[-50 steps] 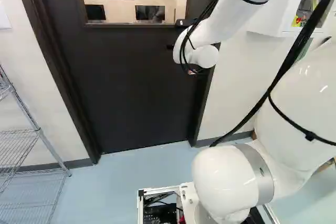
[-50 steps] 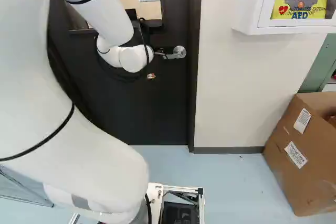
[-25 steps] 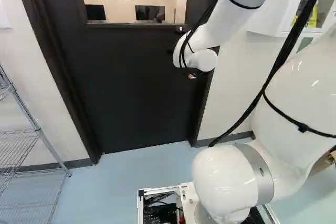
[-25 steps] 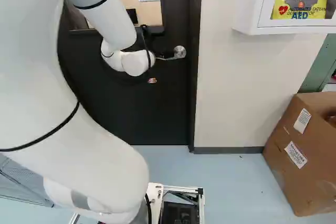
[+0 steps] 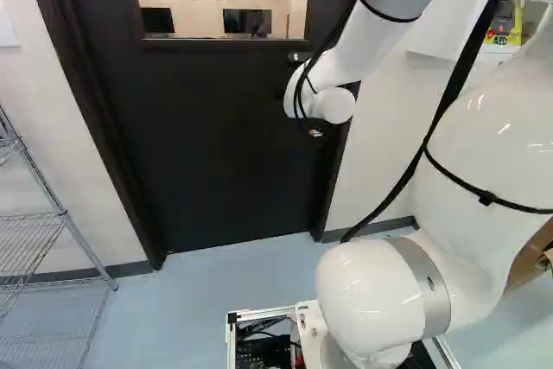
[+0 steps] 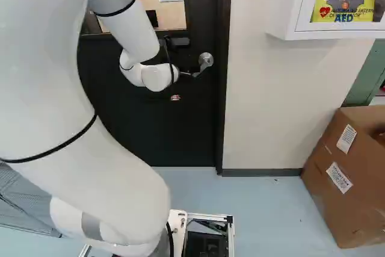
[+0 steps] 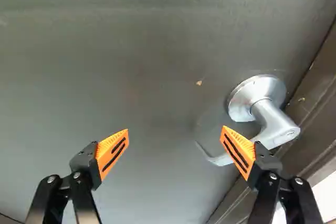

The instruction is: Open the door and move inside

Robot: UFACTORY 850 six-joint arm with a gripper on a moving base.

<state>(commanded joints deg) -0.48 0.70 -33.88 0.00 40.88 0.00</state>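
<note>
The door (image 5: 216,144) is closed. Its lever (image 7: 273,124), near the right edge, is slanted downward, apparently pressed by one finger of the pincer (image 7: 176,129), which is spread wide with nothing gripped. Unlatching seems begun; opening and entry are left.

And in the right base view, "AED" is spelled out in big blue letters on the yellow panel (image 6: 319,4) inside the white wall cabinet (image 6: 286,16)! Just above, "AUTOMATED" is picked out in smaller dark print, with the words around it too blurred to be called in full. Beside them, a red heart sign (image 6: 325,11) is displayed. Over to the cardboard box (image 6: 328,209): two white labels are carried on its side, an upper one (image 6: 346,138) and a lower one (image 6: 339,177), both printed, neither able to be read.
</note>
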